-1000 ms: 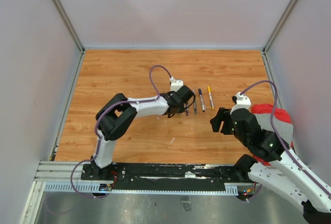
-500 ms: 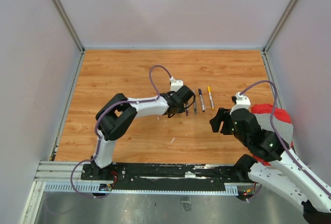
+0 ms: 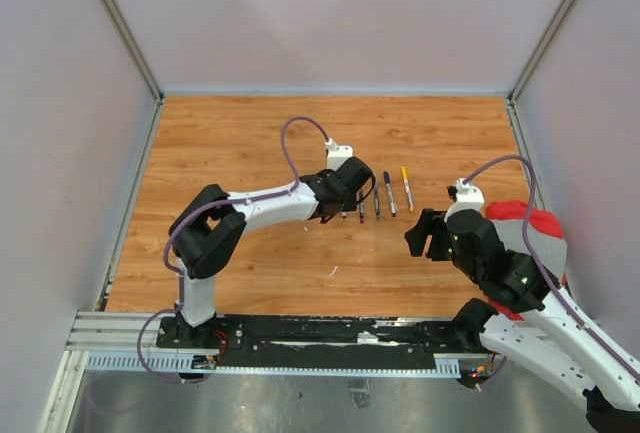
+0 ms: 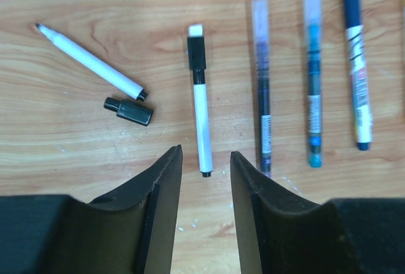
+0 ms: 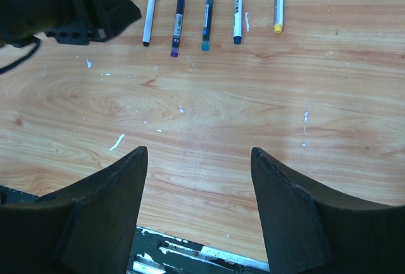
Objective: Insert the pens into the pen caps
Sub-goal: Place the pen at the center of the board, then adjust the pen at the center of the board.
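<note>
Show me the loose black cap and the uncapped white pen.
loose black cap (image 4: 131, 111), left wrist view, on the middle of its body.
uncapped white pen (image 4: 88, 60), left wrist view, on the middle of its barrel.

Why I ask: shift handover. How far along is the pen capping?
Done: five pens in a row look capped. In hand: nothing; the left gripper and right gripper are open, empty. Left: one uncapped white pen with a loose black cap beside it.

The wood-grain table (image 3: 230, 143) carries a row of capped pens (image 4: 262, 90) lying parallel. Beside the row's end lie an uncapped white pen (image 4: 88, 62) and, just beside it, a loose black cap (image 4: 130, 111).
</note>
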You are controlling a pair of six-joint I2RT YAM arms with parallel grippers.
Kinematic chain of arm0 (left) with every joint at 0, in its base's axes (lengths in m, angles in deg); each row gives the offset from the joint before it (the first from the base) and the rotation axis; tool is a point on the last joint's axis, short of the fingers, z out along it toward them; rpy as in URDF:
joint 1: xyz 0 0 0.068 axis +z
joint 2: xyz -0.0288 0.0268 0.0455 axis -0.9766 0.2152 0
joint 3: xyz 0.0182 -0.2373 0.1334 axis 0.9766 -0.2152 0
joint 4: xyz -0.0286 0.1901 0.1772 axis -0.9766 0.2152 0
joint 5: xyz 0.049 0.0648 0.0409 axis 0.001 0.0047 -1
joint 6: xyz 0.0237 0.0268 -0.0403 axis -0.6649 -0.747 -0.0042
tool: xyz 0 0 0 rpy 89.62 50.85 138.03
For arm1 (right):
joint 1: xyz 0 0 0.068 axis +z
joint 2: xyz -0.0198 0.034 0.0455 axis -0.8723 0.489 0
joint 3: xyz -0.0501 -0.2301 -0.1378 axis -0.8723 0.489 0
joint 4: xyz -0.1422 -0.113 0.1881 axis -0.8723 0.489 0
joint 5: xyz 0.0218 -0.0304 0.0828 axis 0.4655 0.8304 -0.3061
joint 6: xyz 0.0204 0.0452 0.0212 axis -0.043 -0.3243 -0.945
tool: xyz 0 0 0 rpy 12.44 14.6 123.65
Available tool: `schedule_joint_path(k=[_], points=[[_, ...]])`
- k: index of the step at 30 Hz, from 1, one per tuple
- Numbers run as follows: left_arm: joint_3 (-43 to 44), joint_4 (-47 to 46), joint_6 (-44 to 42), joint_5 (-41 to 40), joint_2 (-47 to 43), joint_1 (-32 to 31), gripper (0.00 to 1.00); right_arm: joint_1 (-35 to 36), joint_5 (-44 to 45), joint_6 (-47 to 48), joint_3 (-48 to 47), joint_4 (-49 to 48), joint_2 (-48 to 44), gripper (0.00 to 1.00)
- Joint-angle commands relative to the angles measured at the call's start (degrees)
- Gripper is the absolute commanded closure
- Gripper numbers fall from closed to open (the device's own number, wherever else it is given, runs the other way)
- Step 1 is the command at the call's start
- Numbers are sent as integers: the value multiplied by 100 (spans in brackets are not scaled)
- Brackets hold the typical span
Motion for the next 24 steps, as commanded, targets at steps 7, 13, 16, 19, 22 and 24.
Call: schedule_joint_path(k=[7, 13, 16, 19, 22, 24], points=[[-151, -24, -380, -267, -897, 441, 60, -59, -113, 26, 172, 178, -151, 32], [-124, -18, -760, -73, -659, 892, 60, -64, -169, 30, 179, 206, -166, 32], [-64, -26, -957, 124, -495, 1098, 59, -62, -187, 28, 196, 217, -181, 32], [19, -20, -1111, 274, -309, 1245, 60, -57, -208, 22, 222, 220, -197, 31], [73, -7, -1144, 415, -157, 1352, 59, -59, -222, 12, 235, 215, -192, 31], [90, -26, -1089, 456, -50, 1381, 59, -64, -226, 12, 236, 219, -191, 31]])
